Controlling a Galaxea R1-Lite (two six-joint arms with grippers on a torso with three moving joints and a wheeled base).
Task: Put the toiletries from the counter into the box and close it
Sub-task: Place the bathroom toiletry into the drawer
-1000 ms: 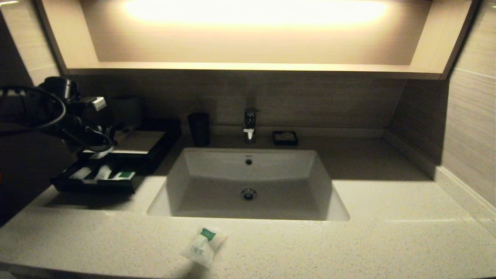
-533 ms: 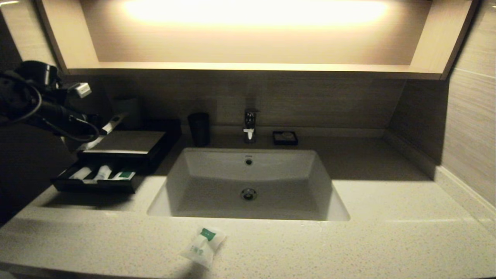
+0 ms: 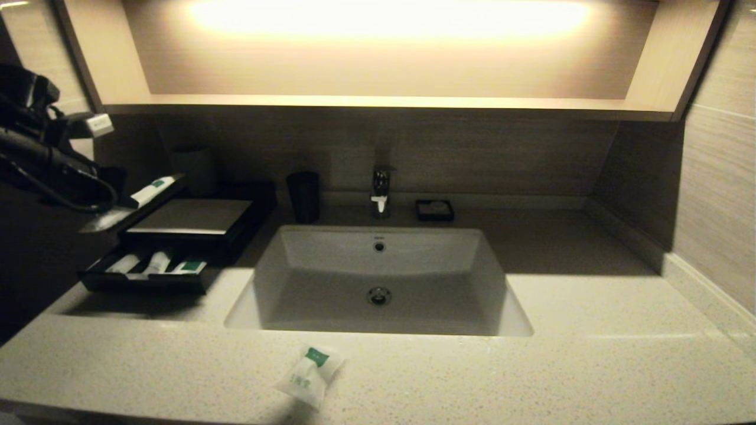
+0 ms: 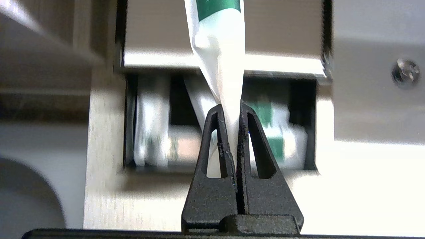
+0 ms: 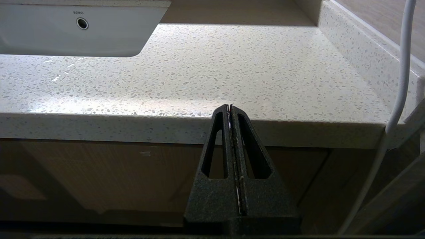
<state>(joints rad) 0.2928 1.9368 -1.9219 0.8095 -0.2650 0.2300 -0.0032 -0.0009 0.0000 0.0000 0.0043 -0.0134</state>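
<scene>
Tabletop — broad pale speckled stone, white rectangular sink inset at centre.

Box: low, black, pale flat top panel; sits at the rear left of the tabletop. Its shallow front tray is pulled out, several white packets with green labels lying inside.

Squarish pouch: white translucent, green label, lying flat near the front edge, in front of the sink.

Slim packet: long, white, green band — held in the air above the box's far left corner, tilted. In the left wrist view its pinched end sits between the fingers.

Left hand: clenched on the slim packet.

Right hand: fingers pressed together, empty, low in front of the tabletop's front edge, right side.
</scene>
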